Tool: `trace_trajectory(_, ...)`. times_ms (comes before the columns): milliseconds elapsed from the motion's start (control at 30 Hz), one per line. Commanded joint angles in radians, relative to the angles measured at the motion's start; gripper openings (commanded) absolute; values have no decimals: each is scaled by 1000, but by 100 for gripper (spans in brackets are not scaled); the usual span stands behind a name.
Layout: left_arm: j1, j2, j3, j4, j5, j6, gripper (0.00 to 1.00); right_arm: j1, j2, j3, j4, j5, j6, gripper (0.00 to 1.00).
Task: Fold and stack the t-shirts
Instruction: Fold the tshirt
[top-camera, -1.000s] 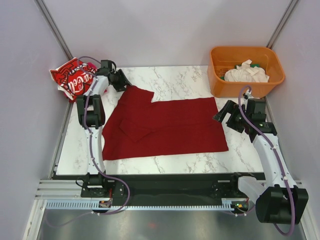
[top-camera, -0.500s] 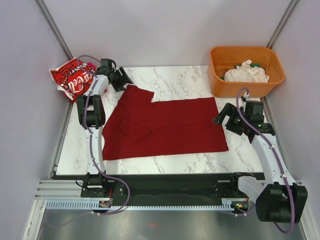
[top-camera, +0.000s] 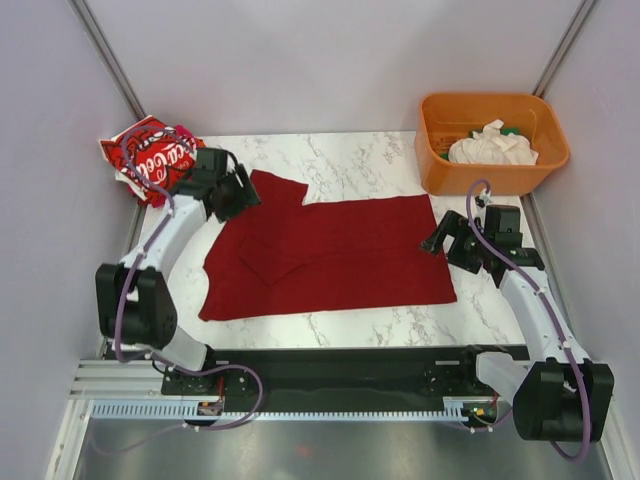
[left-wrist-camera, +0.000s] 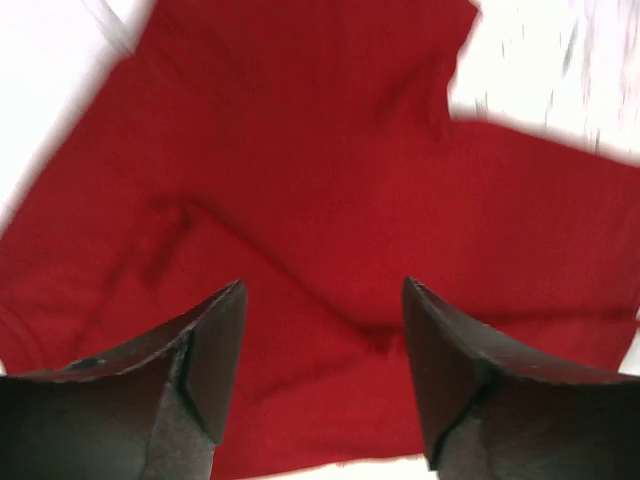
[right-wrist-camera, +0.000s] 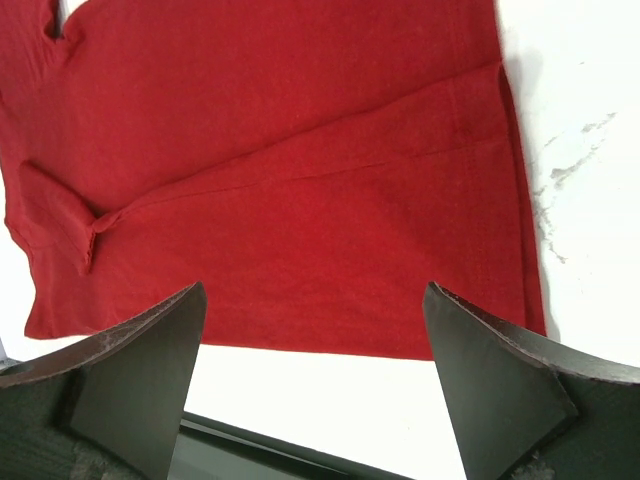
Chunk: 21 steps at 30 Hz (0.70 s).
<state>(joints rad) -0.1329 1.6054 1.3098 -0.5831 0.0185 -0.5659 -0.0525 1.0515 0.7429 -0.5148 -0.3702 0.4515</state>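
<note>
A plain dark red t-shirt (top-camera: 330, 255) lies partly folded on the marble table, also filling the left wrist view (left-wrist-camera: 330, 200) and the right wrist view (right-wrist-camera: 290, 180). My left gripper (top-camera: 240, 190) is open and empty over the shirt's upper left sleeve part. My right gripper (top-camera: 437, 237) is open and empty at the shirt's right edge. A bright red t-shirt with white lettering (top-camera: 150, 158) lies folded at the far left, with a magenta edge under it. A white t-shirt (top-camera: 492, 145) lies crumpled in the orange tub.
The orange plastic tub (top-camera: 440, 150) stands at the back right corner. Purple walls close in both sides and the back. The black rail of the arm bases runs along the near table edge (top-camera: 330, 365).
My left arm has swung down from the back left corner toward the dark red shirt. My right gripper has shifted slightly left toward the shirt's right edge. The shirt's lower left corner has shifted slightly.
</note>
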Motion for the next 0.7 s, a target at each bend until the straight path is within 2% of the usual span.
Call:
trace_trajectory(0, -97, -68, -200, 26, 4, -97, 69, 26, 2, -4, 38, -29, -19, 98)
trace_trajectory(267, -224, -202, -441, 32, 35, -183, 63, 45, -33, 3, 6, -9, -31, 98)
trace_trajectory(433, -255, -240, -504, 60, 18, -204, 63, 45, -25, 1, 4, -3, -33, 98)
trace_trajectory(667, -257, -196, -527, 103, 21, -215, 60, 45, -24, 4, -4, 8, -37, 98)
